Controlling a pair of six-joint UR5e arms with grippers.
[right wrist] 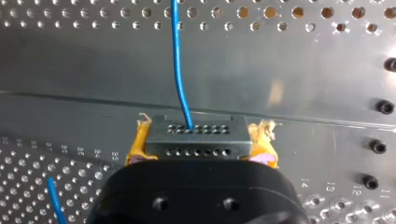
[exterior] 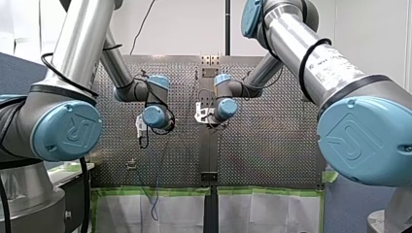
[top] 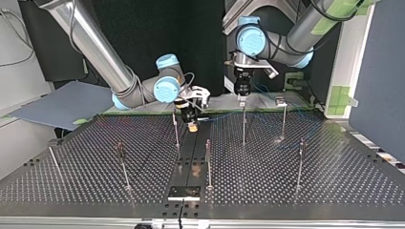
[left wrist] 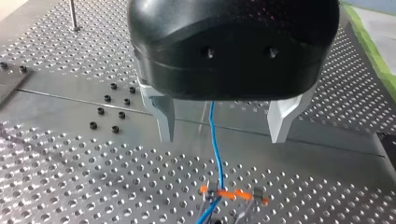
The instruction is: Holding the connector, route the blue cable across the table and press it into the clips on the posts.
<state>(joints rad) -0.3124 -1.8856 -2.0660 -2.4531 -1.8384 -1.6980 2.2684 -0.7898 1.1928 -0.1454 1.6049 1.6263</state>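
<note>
Grey perforated table with hole numbers 14, 13, 12 printed on it. My right gripper clamps the connector — the blue cable passes between my left gripper's wide-spread fingers.

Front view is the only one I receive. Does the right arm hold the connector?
Observer: Yes. In the right wrist view the black connector is clamped between the yellow pads of the right jaws.
Operator: And the left jaws, are they gripping anything?
Observer: No. In the left wrist view they stand open; the blue cable passes between them, touching neither.
Operator: Where does it lead?
Observer: On to an orange clip ahead of the jaws.
</note>
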